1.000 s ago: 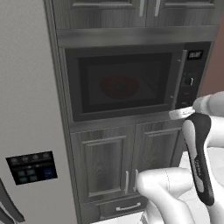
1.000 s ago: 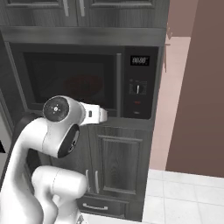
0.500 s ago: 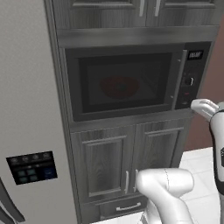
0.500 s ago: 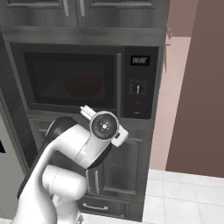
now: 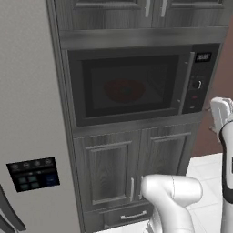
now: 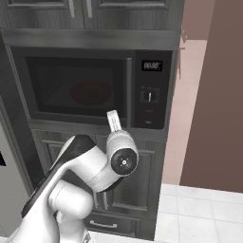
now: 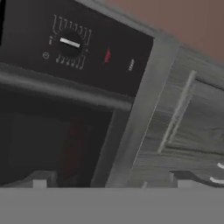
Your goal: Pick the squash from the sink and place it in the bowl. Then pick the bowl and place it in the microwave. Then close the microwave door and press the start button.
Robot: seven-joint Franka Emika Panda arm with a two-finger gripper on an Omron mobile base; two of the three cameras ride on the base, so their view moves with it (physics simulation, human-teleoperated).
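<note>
Microwave door (image 5: 129,86) is shut with the red bowl (image 5: 124,90) behind its glass; my end effector (image 7: 109,186), spread wide and empty, sits just below the control panel (image 7: 83,48), start button straight ahead.

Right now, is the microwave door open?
No. In the left base view the microwave door sits flush in its frame, with the red bowl visible behind the tinted window.
</note>
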